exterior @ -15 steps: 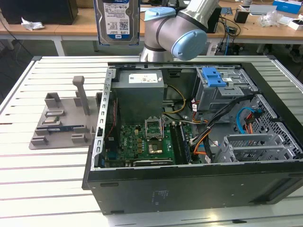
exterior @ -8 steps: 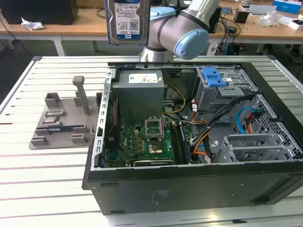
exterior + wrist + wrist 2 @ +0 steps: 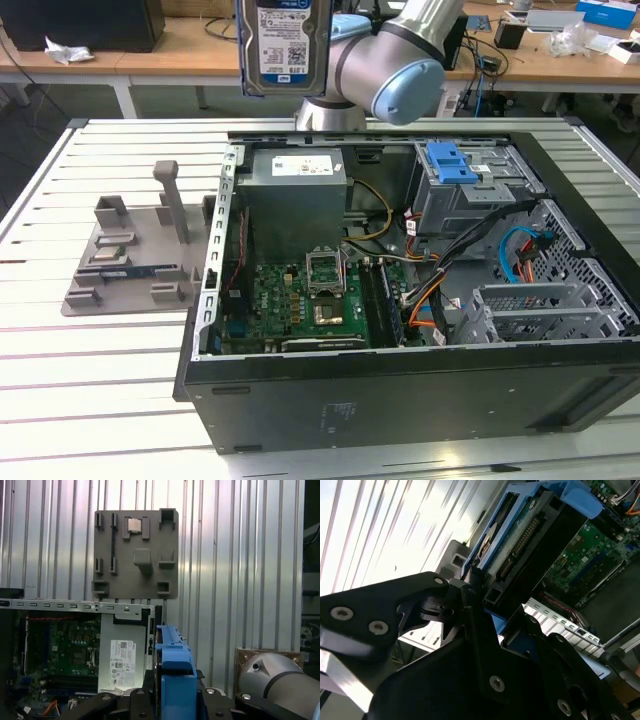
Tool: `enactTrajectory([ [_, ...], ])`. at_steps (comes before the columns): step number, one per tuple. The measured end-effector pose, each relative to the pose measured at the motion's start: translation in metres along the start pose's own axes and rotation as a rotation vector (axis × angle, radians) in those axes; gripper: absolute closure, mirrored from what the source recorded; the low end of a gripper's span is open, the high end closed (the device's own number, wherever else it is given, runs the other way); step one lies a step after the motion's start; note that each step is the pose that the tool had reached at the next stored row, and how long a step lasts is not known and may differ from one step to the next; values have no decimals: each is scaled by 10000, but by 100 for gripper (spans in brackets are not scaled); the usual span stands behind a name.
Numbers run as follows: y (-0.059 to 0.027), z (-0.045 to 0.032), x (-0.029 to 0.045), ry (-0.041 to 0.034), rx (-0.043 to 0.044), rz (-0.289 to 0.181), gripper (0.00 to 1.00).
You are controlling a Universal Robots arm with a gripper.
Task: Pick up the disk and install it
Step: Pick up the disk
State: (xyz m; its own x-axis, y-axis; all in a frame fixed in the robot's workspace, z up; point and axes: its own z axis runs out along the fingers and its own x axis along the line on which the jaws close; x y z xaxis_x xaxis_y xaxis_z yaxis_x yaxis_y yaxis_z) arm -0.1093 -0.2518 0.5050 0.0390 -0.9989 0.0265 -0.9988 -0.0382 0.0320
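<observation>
The exterior view shows the labelled face of the disk (image 3: 285,42). The second wrist view shows the tool (image 3: 472,580) clamped on its edge.

An open computer case (image 3: 400,400) lies on the slatted table (image 3: 90,380), motherboard (image 3: 290,300) and power supply (image 3: 295,200) exposed (a grey fixture tray (image 3: 140,245) sits just beside it).

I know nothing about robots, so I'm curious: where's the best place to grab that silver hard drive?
Probably across its two broad flat faces, coming in from a narrow edge. The disk is thin and flat, so the end effector spans it easily there, as it does now, leaving the connector edge free.
</observation>
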Motion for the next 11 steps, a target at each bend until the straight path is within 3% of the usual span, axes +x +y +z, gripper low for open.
enactTrajectory([
  [11, -14, 7, 283, 0, 1, 0, 63],
])
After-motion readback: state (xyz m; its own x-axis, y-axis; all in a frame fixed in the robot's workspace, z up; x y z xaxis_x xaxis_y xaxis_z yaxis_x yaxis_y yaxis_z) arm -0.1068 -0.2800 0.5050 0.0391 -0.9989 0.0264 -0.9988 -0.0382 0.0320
